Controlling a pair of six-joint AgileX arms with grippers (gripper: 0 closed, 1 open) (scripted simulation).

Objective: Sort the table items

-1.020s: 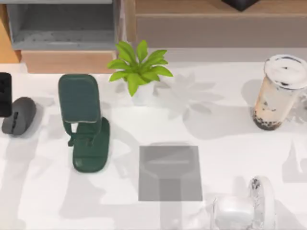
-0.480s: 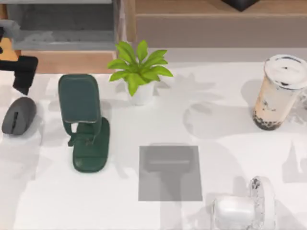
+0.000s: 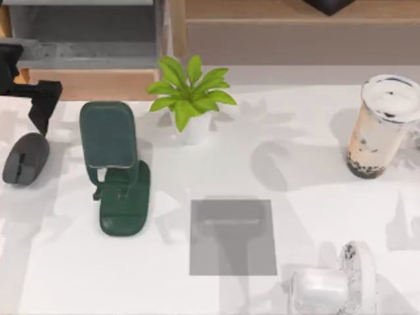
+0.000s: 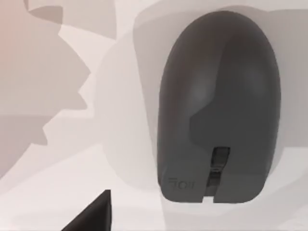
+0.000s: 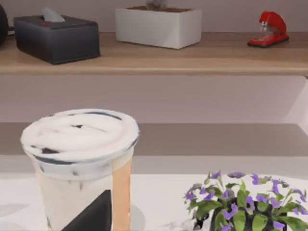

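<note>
hovering at the frame's upper left, the left pincer (image 3: 36, 98) is poised over the mouse (image 3: 25, 158); its state cannot be told; a descent is judged next.

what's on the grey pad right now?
Nothing rests on the grey pad; only a shadow crosses it. The phone stand sits to its left on the table, apart from it. Whatever lies beneath the pad is covered.
</note>
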